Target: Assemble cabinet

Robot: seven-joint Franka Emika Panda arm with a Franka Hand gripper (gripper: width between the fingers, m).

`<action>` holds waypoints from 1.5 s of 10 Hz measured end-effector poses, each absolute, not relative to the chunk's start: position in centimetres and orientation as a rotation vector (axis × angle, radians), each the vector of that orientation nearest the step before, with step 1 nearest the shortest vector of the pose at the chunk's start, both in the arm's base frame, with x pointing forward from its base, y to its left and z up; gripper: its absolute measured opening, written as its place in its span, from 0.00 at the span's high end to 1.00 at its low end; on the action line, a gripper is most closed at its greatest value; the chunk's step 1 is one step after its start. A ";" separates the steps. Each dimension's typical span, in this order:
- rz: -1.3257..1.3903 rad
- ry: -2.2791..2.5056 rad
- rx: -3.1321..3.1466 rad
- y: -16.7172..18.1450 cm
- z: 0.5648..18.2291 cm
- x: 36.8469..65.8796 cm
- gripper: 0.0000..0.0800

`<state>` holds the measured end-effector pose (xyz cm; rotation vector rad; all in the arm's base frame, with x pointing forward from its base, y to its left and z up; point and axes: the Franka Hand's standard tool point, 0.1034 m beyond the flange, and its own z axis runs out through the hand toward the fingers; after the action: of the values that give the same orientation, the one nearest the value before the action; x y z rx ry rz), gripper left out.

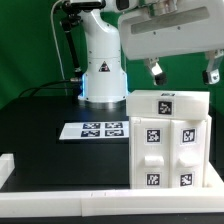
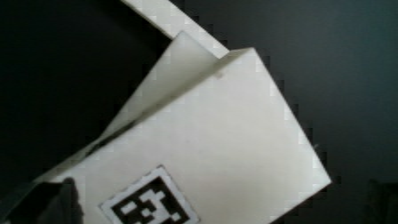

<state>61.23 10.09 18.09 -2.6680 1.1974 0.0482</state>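
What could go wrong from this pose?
1. The gripper hangs close above the cabinet; a straight descent could hit its top instead of straddling a wall.
2. The cabinet sits at the table's front right in the exterior view, near the white rail; a push could jam it there.
3. The wrist view is blurred, so alignment may drift.

Open black table [image 1: 40,115] across the exterior view's left and front. Blocked toward the exterior view's right by the tall cabinet [image 1: 170,140], behind by the marker board [image 1: 97,129] and robot base [image 1: 103,75].
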 end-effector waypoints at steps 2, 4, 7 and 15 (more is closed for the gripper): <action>0.024 0.996 -2.749 10.0 18.0 61.2 0.00; -0.014 0.716 -2.852 9.9 18.0 61.2 0.00; -0.087 0.036 -2.997 9.7 18.0 61.2 0.00; -0.148 -1.175 -2.843 9.3 17.6 61.2 0.00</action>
<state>61.17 9.35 17.61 -2.8425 -1.1746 -0.1478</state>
